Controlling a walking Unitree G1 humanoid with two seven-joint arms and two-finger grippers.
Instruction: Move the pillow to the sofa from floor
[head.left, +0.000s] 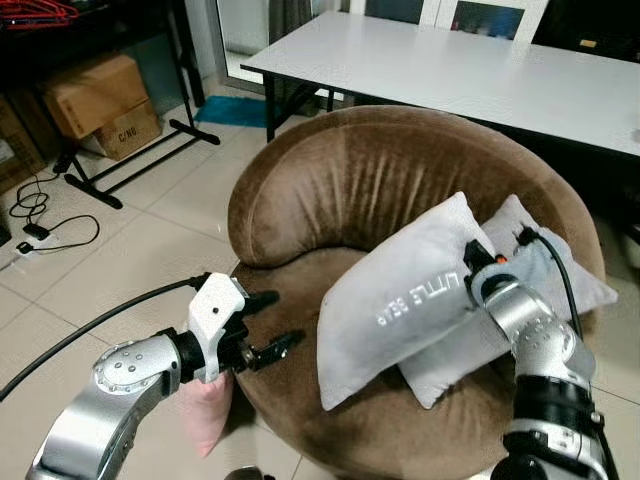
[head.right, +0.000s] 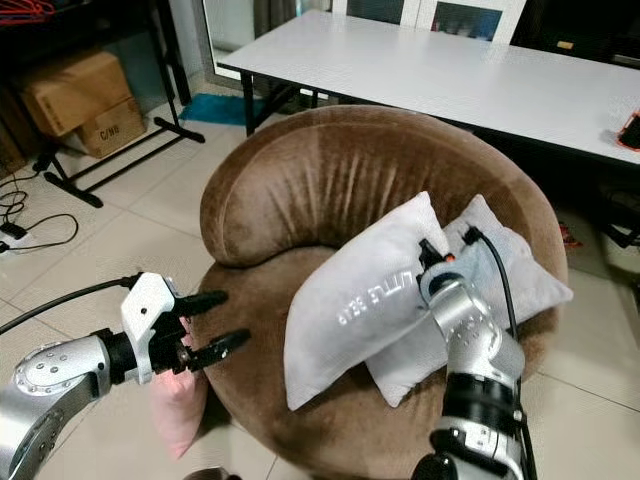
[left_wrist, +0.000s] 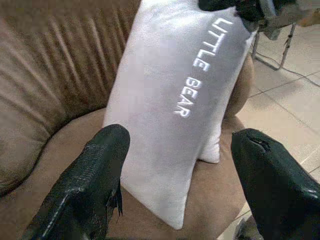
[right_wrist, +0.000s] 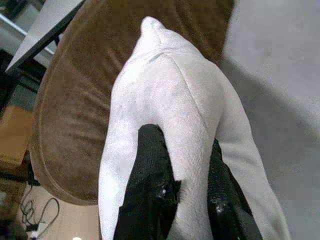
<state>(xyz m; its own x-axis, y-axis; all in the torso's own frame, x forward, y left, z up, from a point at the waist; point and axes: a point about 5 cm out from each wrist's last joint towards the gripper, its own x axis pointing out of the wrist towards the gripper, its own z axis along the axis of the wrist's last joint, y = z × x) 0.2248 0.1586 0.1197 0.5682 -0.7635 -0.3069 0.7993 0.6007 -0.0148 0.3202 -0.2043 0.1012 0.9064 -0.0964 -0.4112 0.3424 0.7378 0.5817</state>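
Observation:
A grey pillow (head.left: 400, 290) with "LITTLE BEAR" stitched on it leans upright on the seat of the round brown sofa (head.left: 350, 170). My right gripper (right_wrist: 185, 165) is shut on its top corner, pinching the fabric between both fingers. Behind it a second grey pillow (head.left: 565, 275) rests against the sofa's right side. At the sofa's left front edge my left gripper (head.left: 272, 322) hangs open, facing the lettered pillow (left_wrist: 170, 100) with nothing between its fingers. A pink pillow (head.right: 175, 405) lies on the floor right under the left gripper, against the sofa's base.
A long white table (head.left: 480, 70) stands behind the sofa. Cardboard boxes (head.left: 95, 95) and a black rack's legs (head.left: 130, 165) are at the far left, with cables (head.left: 40, 215) on the tiled floor. Open floor lies left of the sofa.

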